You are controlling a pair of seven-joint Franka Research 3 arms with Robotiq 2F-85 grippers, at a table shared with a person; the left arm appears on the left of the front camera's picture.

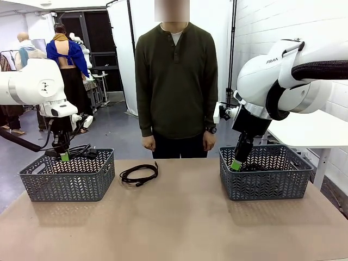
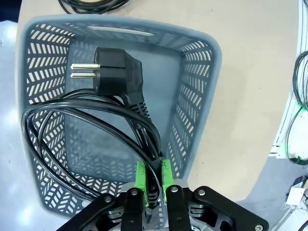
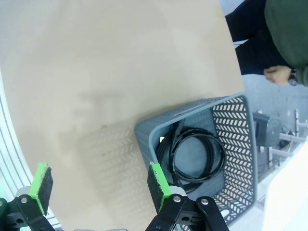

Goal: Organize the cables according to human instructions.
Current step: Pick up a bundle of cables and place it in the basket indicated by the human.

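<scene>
Left gripper (image 2: 153, 174): pads pinched on a cable (image 2: 137, 98), its loop and plug (image 2: 113, 72) hanging beyond the fingertips inside the left basket (image 2: 120, 29), probably poised for release. Right gripper (image 3: 98, 183): fingers spread, empty. Just past one pad sits the right basket (image 3: 238, 144), holding a coiled cable (image 3: 171, 159). A third cable (image 1: 126, 177) lies well apart from both grippers, likely unsorted. Readable: "FRA" on the right arm (image 1: 272, 61).

Front camera faces person (image 1: 176, 81) across table (image 1: 179, 223); wrist cameras overlook baskets (image 2: 192, 110) (image 3: 238, 144) (also front-visible).
</scene>
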